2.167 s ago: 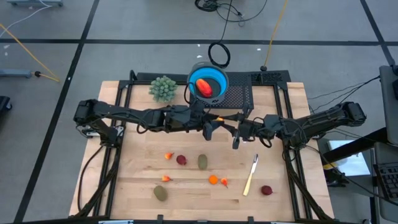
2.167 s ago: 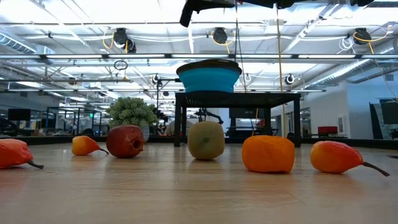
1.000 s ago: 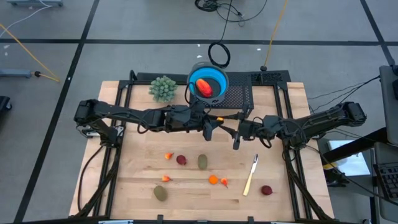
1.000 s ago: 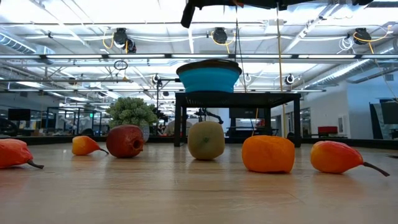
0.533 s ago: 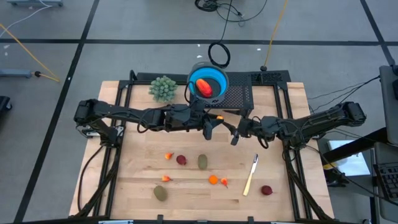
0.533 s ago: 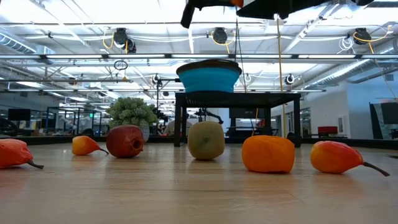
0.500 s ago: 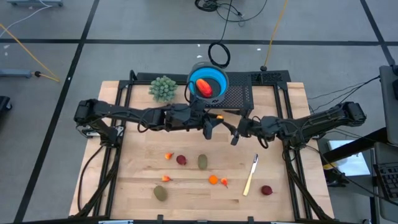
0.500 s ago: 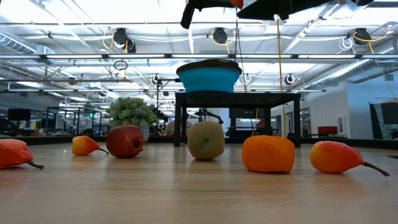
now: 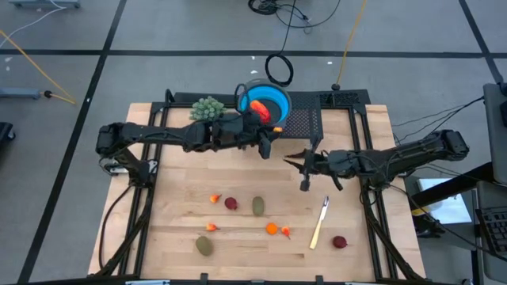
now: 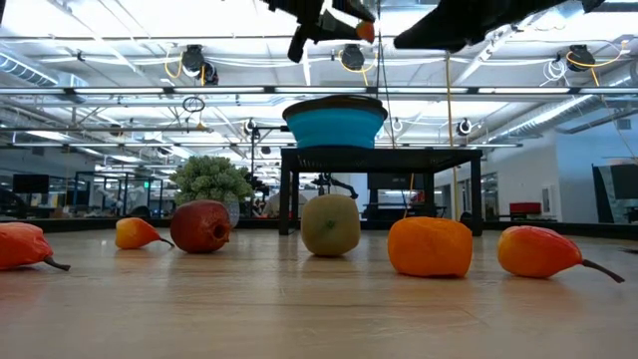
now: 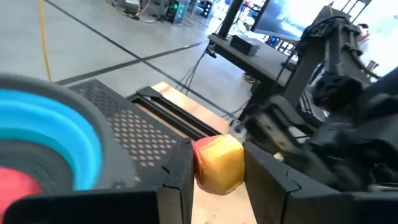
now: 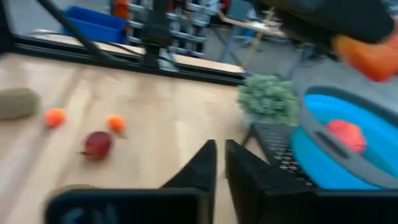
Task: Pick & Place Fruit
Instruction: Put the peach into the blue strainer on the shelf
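Beside blue bowl (image 9: 268,101) rim, left gripper (image 11: 217,163) pinches small orange-yellow fruit (image 11: 217,162), raised for drop. Right gripper (image 9: 305,184) closed, seemingly empty, waiting above counter (image 9: 238,237).

The left arm stretches from its base at the table's left edge across toward the rear centre, its links nearly level and its wrist raised well above the surface. The left end effector (image 9: 267,142) hangs at the end of that reach; in the left wrist view its two dark fingers (image 11: 177,177) stand parted and press on a small orange-yellow fruit piece (image 11: 217,163) from both sides. The right arm reaches in from the table's right edge toward the middle, forearm raised and roughly level. The right end effector (image 9: 304,180) points inward, nearly level, its fingers (image 12: 202,165) drawn together with nothing between them.
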